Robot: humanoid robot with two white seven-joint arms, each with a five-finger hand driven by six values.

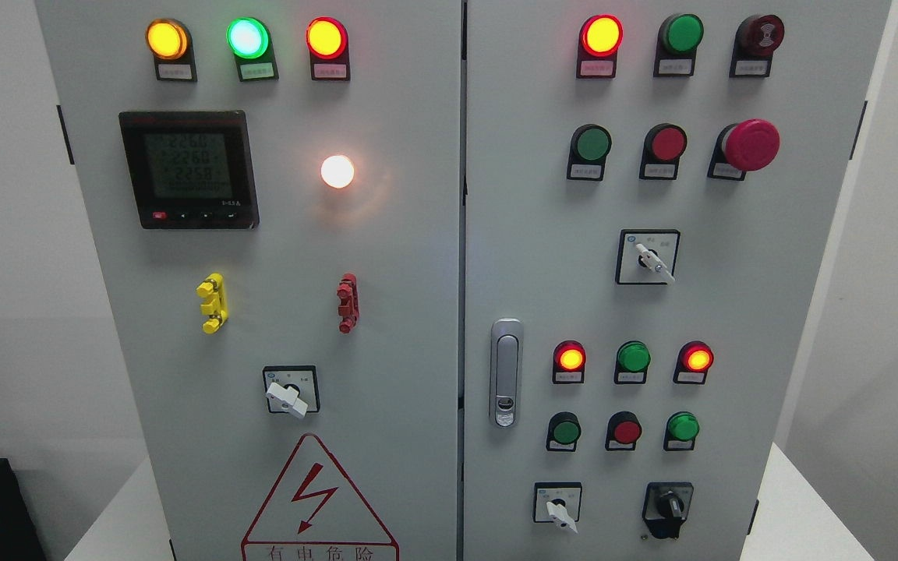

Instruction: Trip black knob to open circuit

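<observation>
I'm looking at the cabinet (387,257) head-on; neither hand is showing in frame, so I can't tell if fingers are spread or curled. Nearest the bottom edge, at lower right, the black knob (669,506) is sitting on the right door, w/ a white-handled switch (560,510) just to its left. At bottom center-left the red warning triangle (318,499) is getting cut off by the frame edge. Above it another white switch (289,396) is pointing down-right. The silver door latch (506,372) is standing upright at center. Mid-left, a yellow clip (213,303) and a red clip (348,303) are sitting apart. Further up, the meter display (189,169) is glowing at upper left, w/ a white lamp (337,171) shining to its right. The red mushroom button (749,145) is sticking out at upper right.
</observation>
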